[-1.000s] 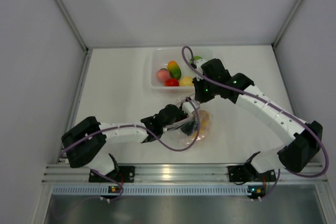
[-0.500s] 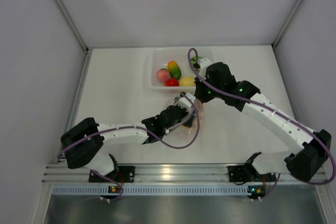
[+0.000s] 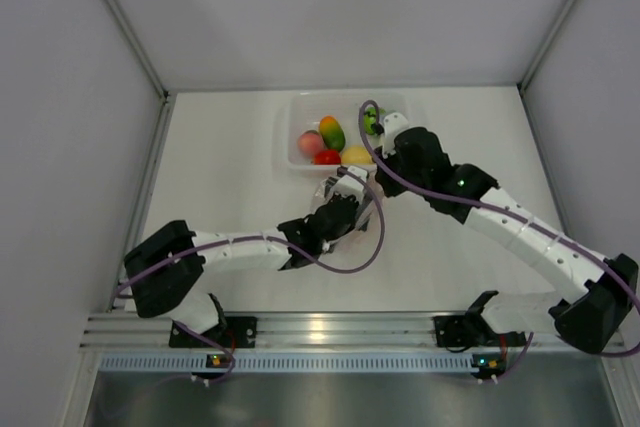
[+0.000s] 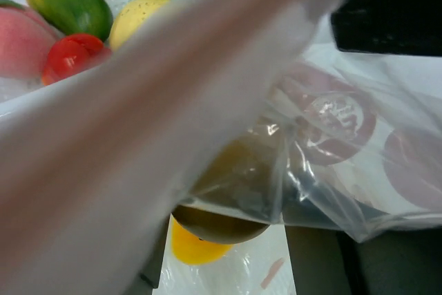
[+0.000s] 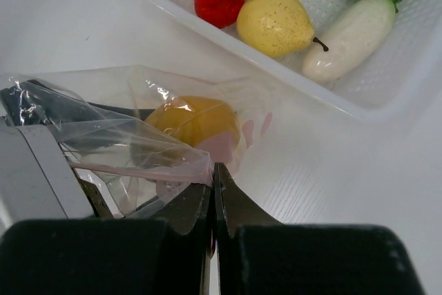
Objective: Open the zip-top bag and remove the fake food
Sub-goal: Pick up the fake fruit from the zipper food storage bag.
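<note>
**Bag pinched at its lip, one orange piece inside**

Location: the zip-top bag (image 5: 131,94) is at mid-table, just short of the clear tub (image 5: 387,101) and between the two grippers. One orange piece of fake food (image 5: 193,122) shows through the film. Other pieces lie in the tub: red, yellow, white and green.

Handling, as a judgement: the film is thin, crinkly and limp. It will fold and slide instead of holding a shape, and it weighs next to nothing apart from the piece inside. The glossy plastic could slip between hard pads. The best hold looks like the stiffer pink strip (image 5: 138,169) along the edge, one lip per gripper. The round, slick piece will likely roll when the mouth gives.

Left arm: stretched low across the table (image 3: 230,167) toward centre, with the left gripper (image 3: 340,203) at the bag's near side. In its wrist view the film lies blurred across the lens. I cannot tell how its fingers stand, or whether they grip anything.

Right arm: reaches in from the right, wrist bent back over the tub's near edge. The right gripper (image 5: 213,169) has its fingers pressed together, clamped on the bag's edge by the pink strip.
</note>
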Action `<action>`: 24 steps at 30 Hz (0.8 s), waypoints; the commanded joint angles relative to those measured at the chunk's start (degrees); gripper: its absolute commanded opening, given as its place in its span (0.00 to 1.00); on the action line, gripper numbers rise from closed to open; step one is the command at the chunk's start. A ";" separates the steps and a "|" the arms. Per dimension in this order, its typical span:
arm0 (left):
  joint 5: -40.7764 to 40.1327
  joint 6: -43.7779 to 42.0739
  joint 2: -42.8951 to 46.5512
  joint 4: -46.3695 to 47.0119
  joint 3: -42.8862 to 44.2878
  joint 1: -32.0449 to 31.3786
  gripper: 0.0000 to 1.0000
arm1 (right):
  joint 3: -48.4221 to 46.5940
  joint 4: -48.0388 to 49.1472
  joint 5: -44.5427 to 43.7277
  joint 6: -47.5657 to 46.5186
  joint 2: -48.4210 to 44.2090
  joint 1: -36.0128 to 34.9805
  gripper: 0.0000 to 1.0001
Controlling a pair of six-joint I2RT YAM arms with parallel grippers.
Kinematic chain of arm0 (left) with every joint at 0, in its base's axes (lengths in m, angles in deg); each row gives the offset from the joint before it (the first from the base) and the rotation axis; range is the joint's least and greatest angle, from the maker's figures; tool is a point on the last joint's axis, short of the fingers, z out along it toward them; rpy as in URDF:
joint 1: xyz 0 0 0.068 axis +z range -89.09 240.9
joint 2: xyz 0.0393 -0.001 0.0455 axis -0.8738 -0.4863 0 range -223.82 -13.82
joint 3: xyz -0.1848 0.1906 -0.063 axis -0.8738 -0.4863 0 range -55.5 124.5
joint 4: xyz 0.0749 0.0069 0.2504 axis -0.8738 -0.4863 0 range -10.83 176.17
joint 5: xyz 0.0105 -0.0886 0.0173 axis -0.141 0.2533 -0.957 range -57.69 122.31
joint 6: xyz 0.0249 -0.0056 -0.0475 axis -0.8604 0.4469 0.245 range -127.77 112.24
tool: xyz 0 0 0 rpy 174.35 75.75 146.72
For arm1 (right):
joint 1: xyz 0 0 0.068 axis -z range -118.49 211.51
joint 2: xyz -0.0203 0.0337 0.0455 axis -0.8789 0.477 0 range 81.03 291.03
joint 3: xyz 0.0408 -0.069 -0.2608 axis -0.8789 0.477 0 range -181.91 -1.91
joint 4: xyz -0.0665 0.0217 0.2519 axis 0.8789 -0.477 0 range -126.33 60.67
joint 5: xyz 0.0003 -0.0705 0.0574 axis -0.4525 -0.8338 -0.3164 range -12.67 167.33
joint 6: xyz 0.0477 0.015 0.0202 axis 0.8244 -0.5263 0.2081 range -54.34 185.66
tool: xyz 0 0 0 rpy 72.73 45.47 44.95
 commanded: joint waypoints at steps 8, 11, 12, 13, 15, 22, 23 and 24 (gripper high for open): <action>-7.33 9.31 -2.01 -1.95 5.69 1.50 0.00 | 5.34 7.27 -18.19 1.28 -3.70 -6.08 0.00; -3.73 11.07 -2.98 -1.86 6.39 3.34 0.00 | 6.05 9.83 -20.48 1.90 -4.84 -5.99 0.00; -2.24 11.34 -3.15 -1.86 6.56 3.87 0.00 | 5.87 10.27 -20.48 1.90 -4.93 -6.08 0.00; -2.14 11.60 -3.59 -1.86 7.44 4.75 0.00 | 5.43 10.62 -20.22 1.81 -5.28 -6.08 0.00; -1.79 11.43 -4.38 -1.86 8.67 5.37 0.00 | 4.73 11.50 -18.56 1.02 -5.37 -6.08 0.00; 0.68 12.21 -4.91 -1.86 15.18 8.01 0.00 | -2.12 8.00 -19.60 -3.19 -4.32 -6.16 0.00; 0.85 12.91 -4.83 -1.95 15.79 8.18 0.00 | -2.30 7.82 -20.56 -3.46 -4.23 -6.08 0.00; 1.20 13.44 -4.83 -1.86 15.97 8.18 0.00 | -1.87 7.73 -21.09 -3.55 -4.23 -6.08 0.00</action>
